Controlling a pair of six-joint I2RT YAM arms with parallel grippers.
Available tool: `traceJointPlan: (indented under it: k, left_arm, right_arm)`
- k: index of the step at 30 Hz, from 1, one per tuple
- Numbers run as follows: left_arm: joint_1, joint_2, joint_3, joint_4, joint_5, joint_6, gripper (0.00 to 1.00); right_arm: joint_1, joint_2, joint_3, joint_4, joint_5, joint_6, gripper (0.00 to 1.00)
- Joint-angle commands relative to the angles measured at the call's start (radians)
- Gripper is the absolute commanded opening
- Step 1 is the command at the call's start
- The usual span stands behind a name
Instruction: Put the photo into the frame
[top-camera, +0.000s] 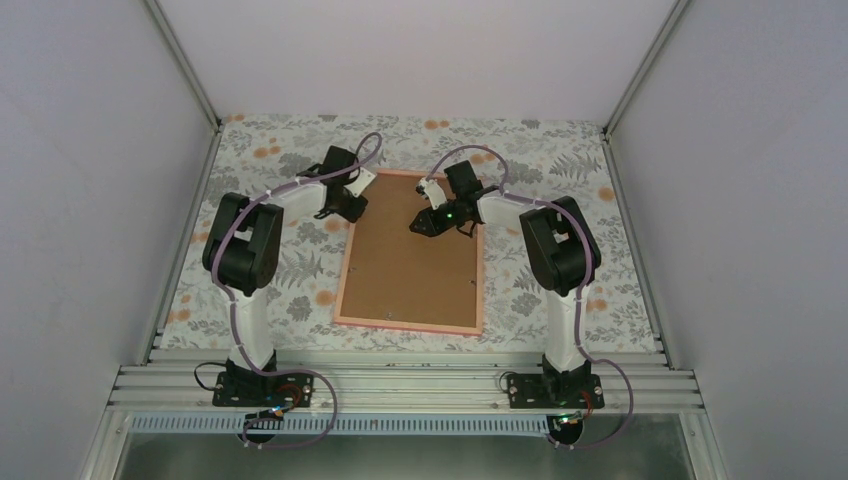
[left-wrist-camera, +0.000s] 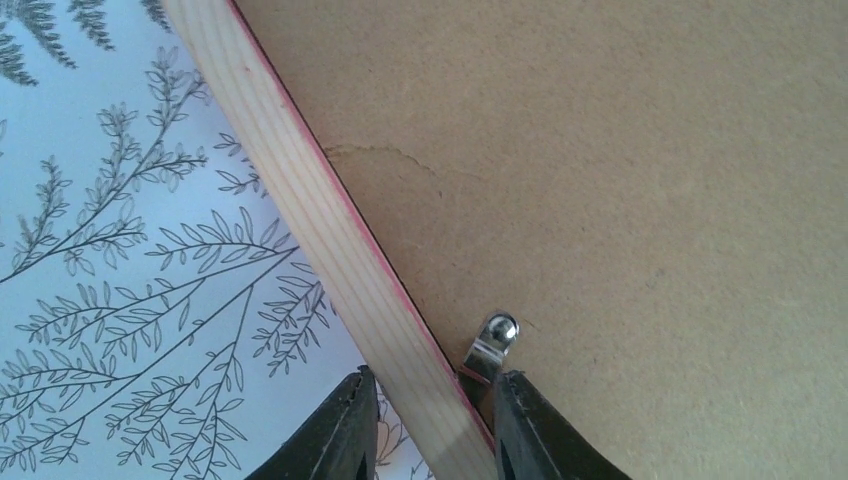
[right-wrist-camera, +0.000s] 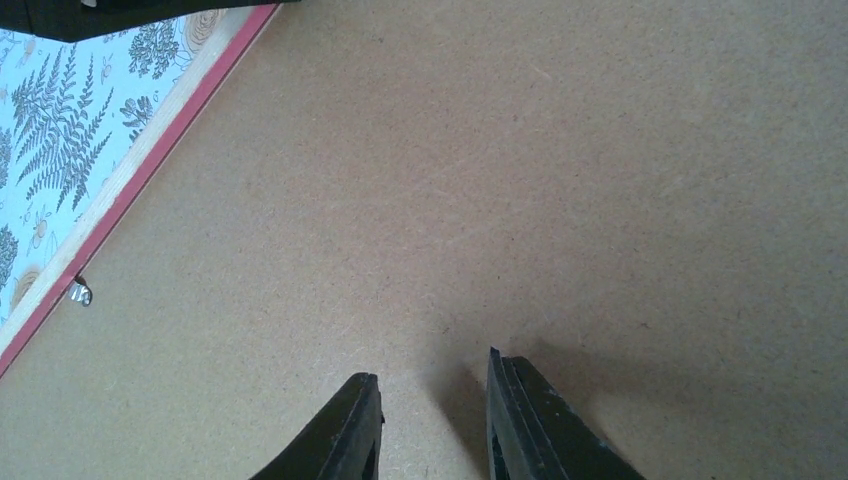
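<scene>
The frame (top-camera: 343, 270) lies face down in the middle of the table, its thin pink border around a plain brown board (top-camera: 410, 270). The photo is hidden. My left gripper (top-camera: 352, 208) is open at the frame's far left corner. In the left wrist view its jaws (left-wrist-camera: 430, 400) straddle the pale wooden rail (left-wrist-camera: 300, 200), one finger outside over the cloth, the other on the board beside a small metal clip (left-wrist-camera: 492, 340). My right gripper (top-camera: 420, 225) is open and empty just above the board (right-wrist-camera: 500, 180), near its far end.
A floral cloth (top-camera: 290, 290) covers the table. Another metal clip (right-wrist-camera: 80, 293) sits at the frame's edge (right-wrist-camera: 120, 190) in the right wrist view. Grey walls and aluminium rails (top-camera: 400, 385) close the space in.
</scene>
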Motion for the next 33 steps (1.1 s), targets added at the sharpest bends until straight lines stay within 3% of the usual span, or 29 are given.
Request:
traceJointPlan:
  k: [1, 6, 13, 21, 26, 29, 33]
  left_arm:
    - [0.012, -0.018, -0.018, -0.065, 0.075, 0.090, 0.32]
    - [0.014, 0.009, -0.012, -0.079, 0.117, 0.092, 0.38]
    - [0.023, 0.081, 0.033, -0.095, 0.033, 0.029, 0.37]
    - [0.028, 0.119, 0.045, -0.110, 0.014, -0.007, 0.18]
    - [0.022, 0.122, 0.048, -0.103, 0.042, -0.034, 0.12]
    - [0.025, 0.087, 0.039, -0.078, 0.084, -0.032, 0.16]
    - [0.029, 0.056, 0.031, -0.061, 0.131, 0.009, 0.30]
  right_arm:
    - [0.001, 0.012, -0.035, -0.069, 0.085, -0.017, 0.28]
    - [0.002, 0.006, -0.037, -0.068, 0.087, -0.018, 0.28]
    - [-0.002, 0.006, -0.036, -0.070, 0.091, -0.023, 0.28]
    - [-0.007, 0.003, -0.043, -0.071, 0.096, -0.028, 0.27]
    - [-0.009, 0.001, -0.049, -0.071, 0.097, -0.028, 0.26]
    - [-0.010, 0.001, -0.047, -0.069, 0.097, -0.028, 0.26]
    - [-0.012, 0.004, -0.041, -0.073, 0.094, -0.028, 0.26]
